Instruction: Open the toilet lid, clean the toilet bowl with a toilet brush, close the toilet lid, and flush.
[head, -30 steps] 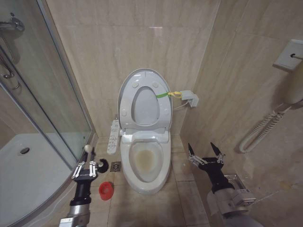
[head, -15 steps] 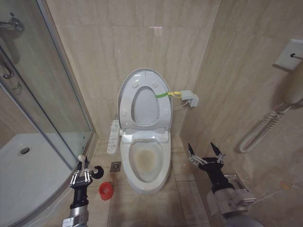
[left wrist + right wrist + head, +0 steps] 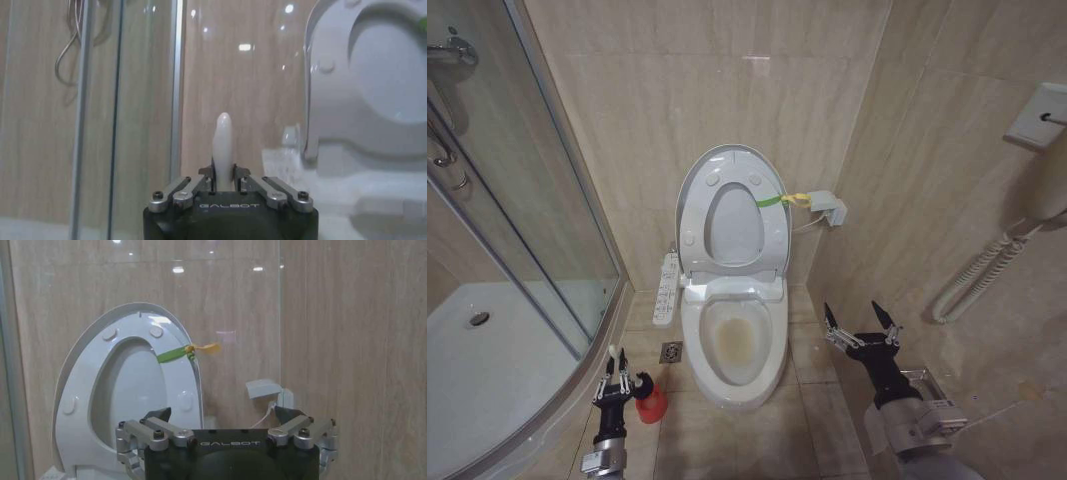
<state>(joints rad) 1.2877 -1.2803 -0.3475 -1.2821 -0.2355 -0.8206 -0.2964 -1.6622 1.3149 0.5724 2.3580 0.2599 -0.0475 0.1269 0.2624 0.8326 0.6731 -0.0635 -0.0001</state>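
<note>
Now, by label:

Lid (image 3: 727, 215): up, leaning on the wall, centre of the head view; seat raised with it.

Bowl (image 3: 732, 340): uncovered just below the lid, stained water at the bottom.

Brush (image 3: 222, 145): white handle clamped upright between the left fingers, tip poking above them in the left wrist view; head end at the red holder (image 3: 652, 403), lower left of the head view, whether seated inside cannot be told.

Left gripper (image 3: 614, 385): clenched on the brush, low in the lower left of the head view, just beside the holder.

Right gripper (image 3: 861, 322): released, fingers spread wide, idle at lower right beside the bowl.

Change: left gripper lower and nearer the holder than a second ago; then higher up by the shower rail, with the dark brush head clear of the cup and pointing toward the floor drain (image 3: 671, 352). Right gripper, lid and bowl unchanged.

Meaning: looks like the brush going back to its holder, so scrubbing judged finished; closing the lid and flushing not yet done.
</note>
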